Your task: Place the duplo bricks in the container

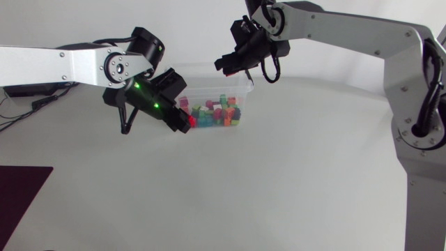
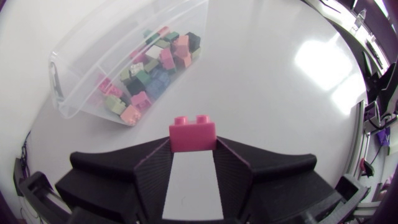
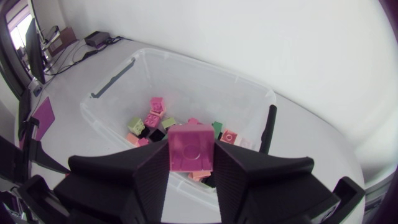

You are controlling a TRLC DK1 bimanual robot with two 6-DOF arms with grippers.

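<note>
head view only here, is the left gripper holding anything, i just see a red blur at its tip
observer: yes, the left gripper is shut on a pink brick at its fingertips, two studs pointing away from the gripper.
operator: and the right one
observer: the right gripper is shut on a second pink brick.
operator: is that one over the container
observer: it seems so. the right wrist view looks down into the container, and that brick lines up over the loose bricks inside.
</note>
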